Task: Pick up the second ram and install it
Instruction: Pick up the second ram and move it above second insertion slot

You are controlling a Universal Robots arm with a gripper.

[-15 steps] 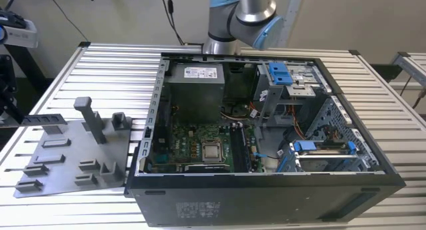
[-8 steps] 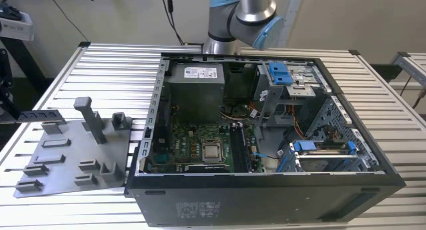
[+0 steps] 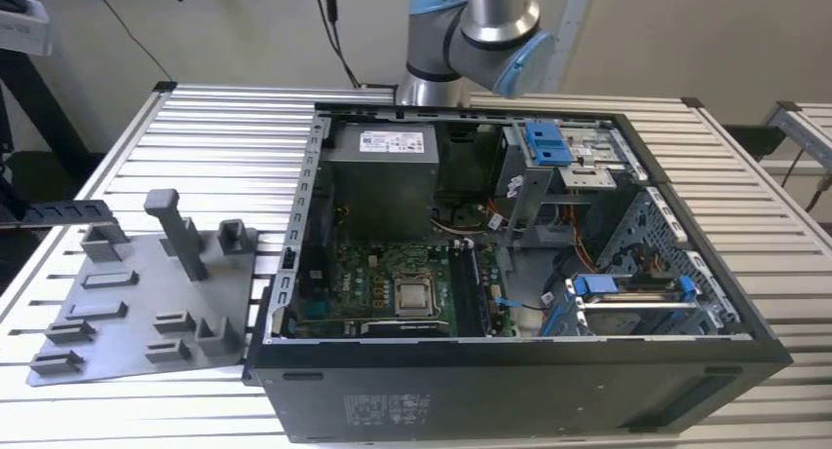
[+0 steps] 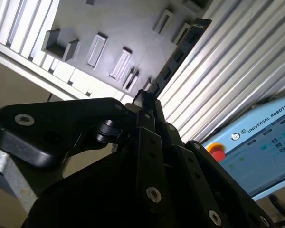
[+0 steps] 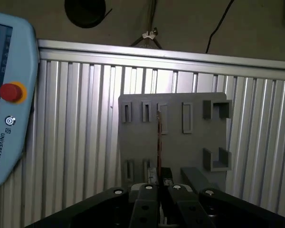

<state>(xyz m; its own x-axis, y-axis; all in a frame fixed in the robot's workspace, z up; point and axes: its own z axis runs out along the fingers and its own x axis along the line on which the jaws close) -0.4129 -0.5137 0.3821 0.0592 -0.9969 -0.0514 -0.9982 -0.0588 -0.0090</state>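
Dark ram (image 4: 179, 50) juts lengthwise out of the claw (image 4: 147, 99), clamped at one end, far end toward the fixture (image 5: 190, 142).

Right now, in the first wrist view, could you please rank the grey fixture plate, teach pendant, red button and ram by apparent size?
1. Grey fixture plate
2. Teach pendant, partly cut off
3. Red button and ram, unranked: the ram, edge-on in the gripper, is longer but thinner.
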